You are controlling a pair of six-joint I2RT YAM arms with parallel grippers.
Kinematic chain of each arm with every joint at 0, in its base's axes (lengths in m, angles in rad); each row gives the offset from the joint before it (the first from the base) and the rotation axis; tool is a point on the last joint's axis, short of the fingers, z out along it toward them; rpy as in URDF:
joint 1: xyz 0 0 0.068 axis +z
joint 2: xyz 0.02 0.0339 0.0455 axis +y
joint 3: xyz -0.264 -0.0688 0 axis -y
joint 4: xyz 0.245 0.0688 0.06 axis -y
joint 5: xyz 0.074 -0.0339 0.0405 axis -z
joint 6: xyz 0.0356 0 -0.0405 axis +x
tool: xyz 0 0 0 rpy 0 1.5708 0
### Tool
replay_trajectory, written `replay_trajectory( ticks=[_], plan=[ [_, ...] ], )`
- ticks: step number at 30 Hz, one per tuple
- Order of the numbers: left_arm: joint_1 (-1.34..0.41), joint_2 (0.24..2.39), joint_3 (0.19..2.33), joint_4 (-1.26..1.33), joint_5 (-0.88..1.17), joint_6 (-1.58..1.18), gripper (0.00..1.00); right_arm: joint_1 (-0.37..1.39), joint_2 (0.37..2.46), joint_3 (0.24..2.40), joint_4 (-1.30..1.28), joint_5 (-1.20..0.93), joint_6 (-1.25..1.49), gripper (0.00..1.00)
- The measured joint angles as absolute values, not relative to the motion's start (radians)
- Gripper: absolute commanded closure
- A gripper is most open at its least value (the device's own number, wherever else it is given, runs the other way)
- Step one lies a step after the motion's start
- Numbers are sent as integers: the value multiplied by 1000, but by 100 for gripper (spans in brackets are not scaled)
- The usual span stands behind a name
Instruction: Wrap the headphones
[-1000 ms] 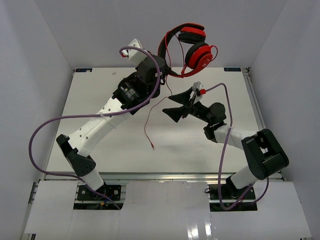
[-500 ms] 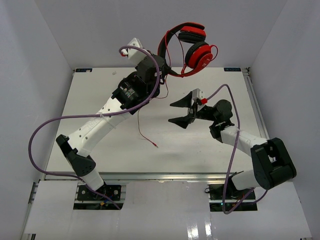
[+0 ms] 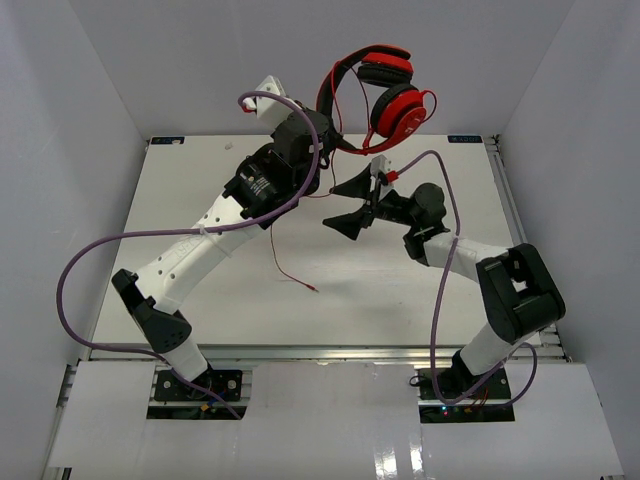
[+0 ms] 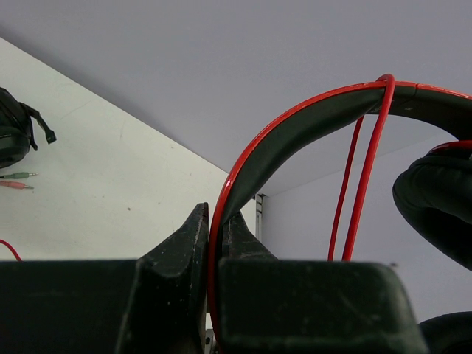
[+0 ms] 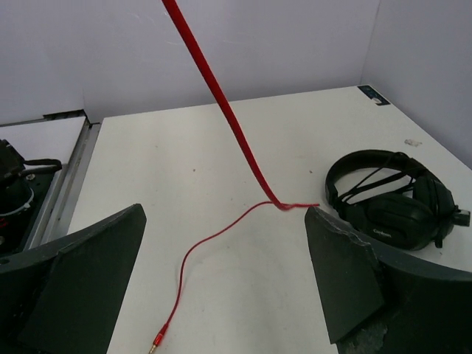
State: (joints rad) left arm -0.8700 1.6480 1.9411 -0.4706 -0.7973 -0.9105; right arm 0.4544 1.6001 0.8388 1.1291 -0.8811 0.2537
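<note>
Moved: right gripper has only turned a little since a second ago, and the cable slack on the table has shifted only slightly. The headphones haven't budged.

Top view: left jaws pinch the headphones by the headband and hold them in the air over the table's far edge. Right jaws are spread wide with nothing between them, just beside the hanging cable. The cable drops from the headset, trails across the table and ends at the plug, which lies free. Earcups are glossy red.

Left wrist view: jaws are clamped on the headband, which is red outside with black lining. Two cable strands go over the top of the band and come down side by side. That looks like one pass; can't tell if there are more. Black ear padding is at the right edge. The black headphones at far left sit on the table and aren't ours.

Right wrist view: fingers are wide apart and empty. The cable comes down from above, touches the table just beside the black headphones, then curls loose to the plug.

My read: the wrap has barely begun. At most one turn is on the band. Most of the length still needs winding, and the plug end needs securing.
</note>
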Motion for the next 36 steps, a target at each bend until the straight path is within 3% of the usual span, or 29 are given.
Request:
replay_trajectory(
  ticks=[3, 7, 9, 11, 12, 14, 16, 25, 30, 36],
  plan=[
    [-870, 1648, 1941, -471, -790, -919, 100, 484, 1651, 872, 1204, -858, 322, 0],
    [-870, 1647, 1941, -471, -767, -938, 100, 501, 1749, 992, 1253, -823, 397, 11],
    [-870, 1647, 1941, -471, -754, -949, 100, 504, 1786, 1033, 1265, -807, 424, 21],
    [-871, 1647, 1941, -471, -742, -959, 100, 509, 1818, 1063, 1277, -799, 445, 37],
    [-871, 1647, 1942, -472, -737, -963, 100, 511, 1836, 1076, 1285, -793, 459, 61],
    [-871, 1647, 1948, -477, -727, -967, 100, 522, 1869, 1084, 1290, -787, 489, 82],
    [-872, 1647, 1961, -487, -722, -967, 100, 532, 1898, 1079, 1295, -784, 536, 92],
    [-870, 1622, 1972, -468, -805, -831, 100, 518, 1839, 731, 1278, -826, 670, 92],
    [-826, 1545, 1841, -410, -866, -673, 100, 436, 1570, 637, 1171, -889, 548, 92],
    [-663, 1479, 1679, -387, -867, -557, 100, 361, 1191, 664, 780, -988, 210, 92]
  ],
)
